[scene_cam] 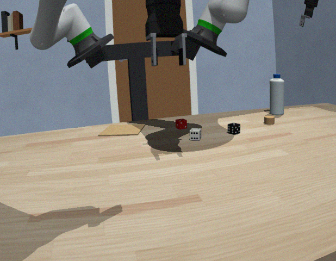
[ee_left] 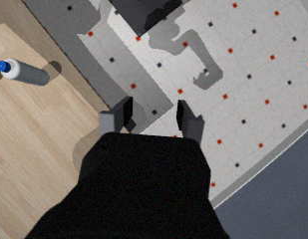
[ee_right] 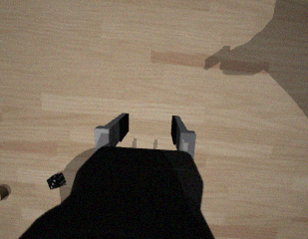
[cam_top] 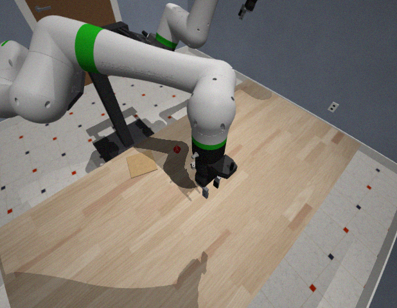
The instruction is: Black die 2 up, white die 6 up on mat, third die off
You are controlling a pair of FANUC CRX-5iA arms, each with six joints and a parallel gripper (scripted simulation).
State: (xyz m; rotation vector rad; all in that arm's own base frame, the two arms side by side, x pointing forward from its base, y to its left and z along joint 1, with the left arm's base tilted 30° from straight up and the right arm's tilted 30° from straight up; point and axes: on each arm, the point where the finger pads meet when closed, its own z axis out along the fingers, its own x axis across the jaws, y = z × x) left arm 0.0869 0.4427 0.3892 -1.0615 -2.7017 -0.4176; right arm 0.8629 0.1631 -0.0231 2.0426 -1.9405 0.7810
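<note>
The black die (scene_cam: 233, 128) (ee_right: 56, 180) rests on the table, off the mat; its top number is too small to read. The white die (scene_cam: 195, 134) (cam_top: 193, 165) stands flat off the mat, with six pips facing the exterior camera; its top is unclear. The red die (cam_top: 176, 149) (scene_cam: 181, 123) lies off the mat, between it and the black die in the exterior view. The tan mat (cam_top: 141, 164) (scene_cam: 122, 130) is bare. My right gripper (cam_top: 211, 188) (scene_cam: 168, 62) (ee_right: 150, 122) is open and empty, high above the table. My left gripper (ee_left: 154, 108) (scene_cam: 302, 22) is open and empty, high beyond the table's edge.
A bottle (scene_cam: 277, 97) (ee_left: 29, 75) with a blue cap stands near the back right edge in the exterior view. A short wooden cylinder (scene_cam: 269, 120) (ee_right: 0, 193) stands between it and the black die. The right arm hides part of the table in the top view.
</note>
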